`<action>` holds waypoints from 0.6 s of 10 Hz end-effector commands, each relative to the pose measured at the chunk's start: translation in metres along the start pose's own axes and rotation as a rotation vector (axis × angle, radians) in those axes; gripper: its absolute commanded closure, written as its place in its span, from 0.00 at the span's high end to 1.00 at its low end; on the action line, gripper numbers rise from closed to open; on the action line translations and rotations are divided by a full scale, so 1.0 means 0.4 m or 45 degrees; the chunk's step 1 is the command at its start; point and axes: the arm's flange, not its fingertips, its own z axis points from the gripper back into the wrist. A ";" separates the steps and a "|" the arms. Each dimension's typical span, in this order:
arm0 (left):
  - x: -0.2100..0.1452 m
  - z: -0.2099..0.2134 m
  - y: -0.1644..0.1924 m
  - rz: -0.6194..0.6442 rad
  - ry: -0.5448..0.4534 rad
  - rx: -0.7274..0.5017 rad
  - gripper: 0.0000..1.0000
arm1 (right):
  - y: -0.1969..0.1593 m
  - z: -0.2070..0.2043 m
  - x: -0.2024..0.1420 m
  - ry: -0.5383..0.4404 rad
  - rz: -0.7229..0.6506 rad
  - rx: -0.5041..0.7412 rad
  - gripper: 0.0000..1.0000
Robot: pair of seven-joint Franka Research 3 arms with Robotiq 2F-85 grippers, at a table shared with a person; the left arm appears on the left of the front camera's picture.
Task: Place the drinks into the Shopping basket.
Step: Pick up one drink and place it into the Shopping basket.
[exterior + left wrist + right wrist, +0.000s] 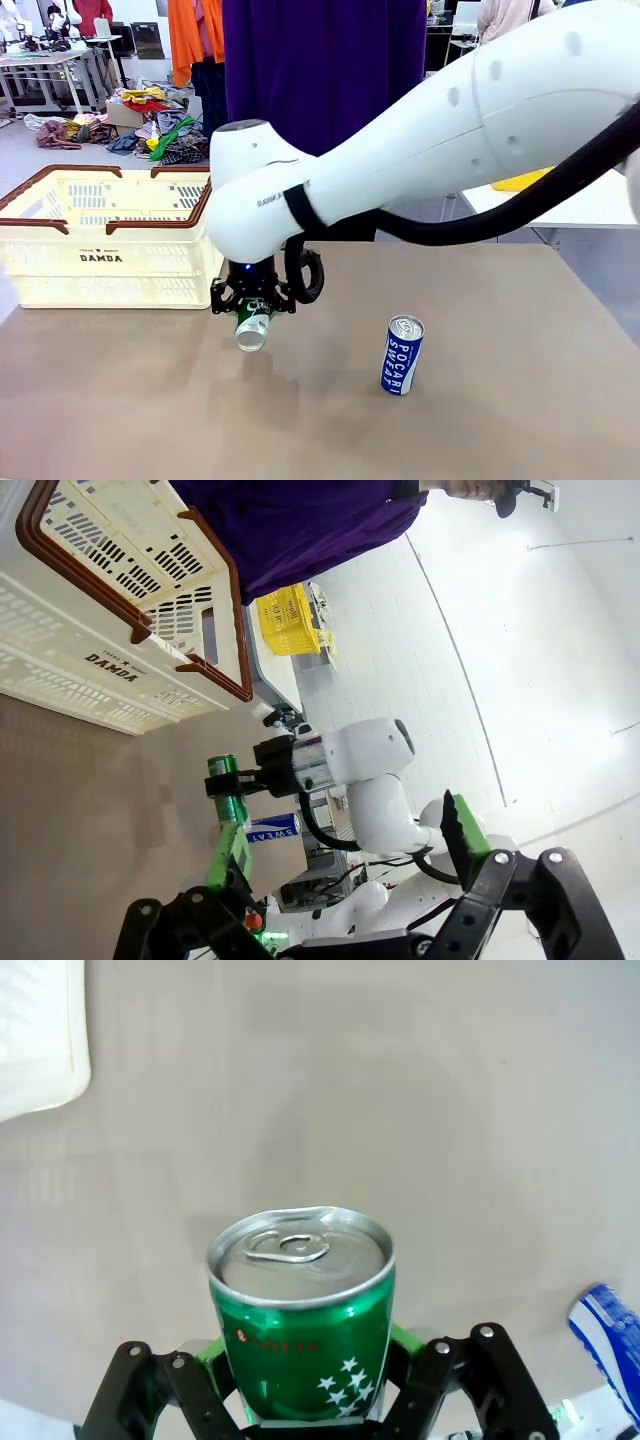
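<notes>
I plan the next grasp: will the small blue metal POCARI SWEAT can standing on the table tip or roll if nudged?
It would probably tip easily: the blue metal can stands tall and narrow on the brown table. Once down, its round body would likely roll. Its glossy metal wall may slip in a grip.

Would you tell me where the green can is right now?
Front view: the green can hangs in the right gripper above the table, beside the near right corner of the Shopping basket, left of the blue can.

Green can (300,1345) glossy painted metal with bare shiny top, blue can (402,358) near green can glossy metal, Shopping basket (60,262) smooth slotted plastic, table (520,420) matt, right arm shell (480,110) glossy plastic
</notes>
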 end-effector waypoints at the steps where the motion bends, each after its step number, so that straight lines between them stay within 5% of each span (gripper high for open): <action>1: -0.005 0.007 -0.002 -0.013 0.020 0.002 1.00 | 0.020 -0.026 0.002 -0.070 -0.081 0.003 0.00; 4: -0.005 0.007 -0.002 -0.013 0.020 0.002 1.00 | 0.008 -0.078 0.005 -0.006 -0.060 -0.021 0.00; 5: -0.005 0.007 -0.002 -0.013 0.020 0.002 1.00 | 0.001 -0.090 0.011 0.002 -0.055 -0.017 0.11; 6: -0.005 0.007 -0.002 -0.013 0.020 0.002 1.00 | -0.001 -0.105 0.023 0.029 -0.042 -0.023 0.69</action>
